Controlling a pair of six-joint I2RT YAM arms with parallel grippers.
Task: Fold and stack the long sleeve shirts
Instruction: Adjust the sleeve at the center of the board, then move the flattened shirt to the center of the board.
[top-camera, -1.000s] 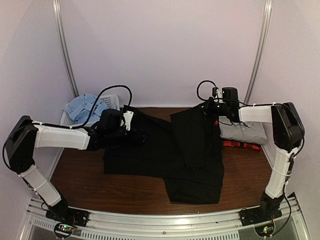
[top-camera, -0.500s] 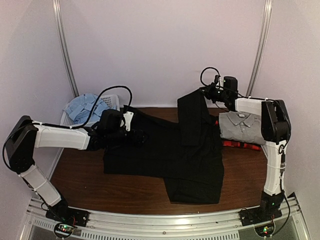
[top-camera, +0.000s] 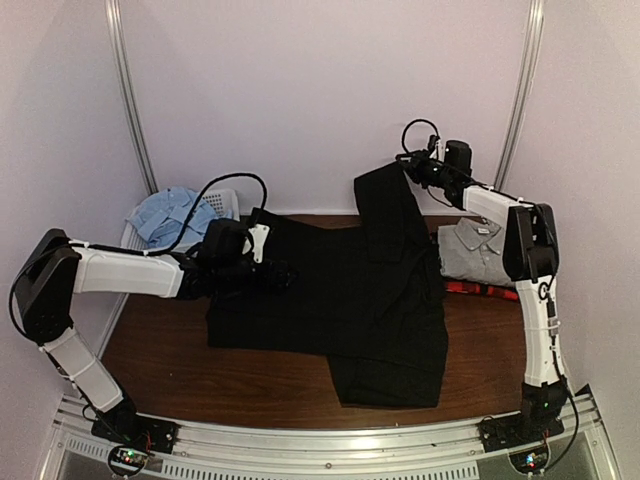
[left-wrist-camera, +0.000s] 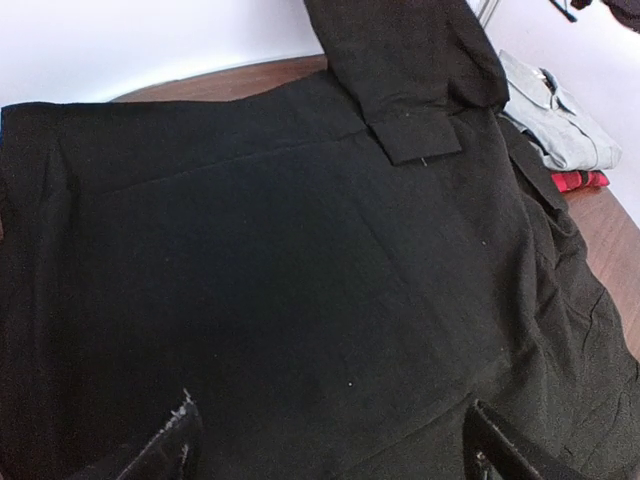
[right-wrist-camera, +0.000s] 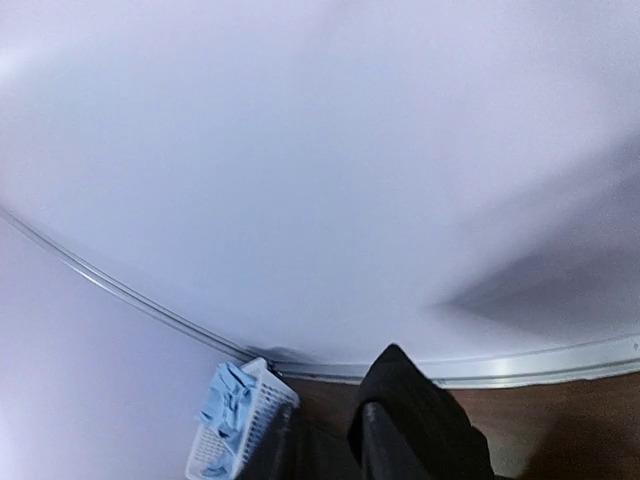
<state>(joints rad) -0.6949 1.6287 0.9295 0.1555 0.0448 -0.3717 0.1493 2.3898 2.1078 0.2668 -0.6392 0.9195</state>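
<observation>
A black long sleeve shirt (top-camera: 340, 310) lies spread across the table. One sleeve (top-camera: 385, 215) is lifted up to my right gripper (top-camera: 412, 168), high near the back wall. In the right wrist view that gripper (right-wrist-camera: 328, 405) has its jaws slightly apart, and the black sleeve (right-wrist-camera: 430, 420) drapes over the outside of one finger (right-wrist-camera: 380, 445). My left gripper (top-camera: 280, 275) hovers low over the shirt's left side, open; in its wrist view (left-wrist-camera: 330, 405) only black cloth (left-wrist-camera: 280, 250) lies between the fingers. A folded grey shirt (top-camera: 480, 250) sits on a red plaid shirt (top-camera: 490, 291) at the right.
A white mesh basket (top-camera: 225, 202) holding a light blue shirt (top-camera: 165, 215) stands at the back left corner, also seen in the right wrist view (right-wrist-camera: 235, 430). The back wall is close behind the right gripper. Bare wooden table (top-camera: 160, 350) shows at the front left.
My right gripper rose and swung back toward the wall, pulling the sleeve up off the shirt body and uncovering the grey shirt. Its jaws have begun to part. The left arm stayed put.
</observation>
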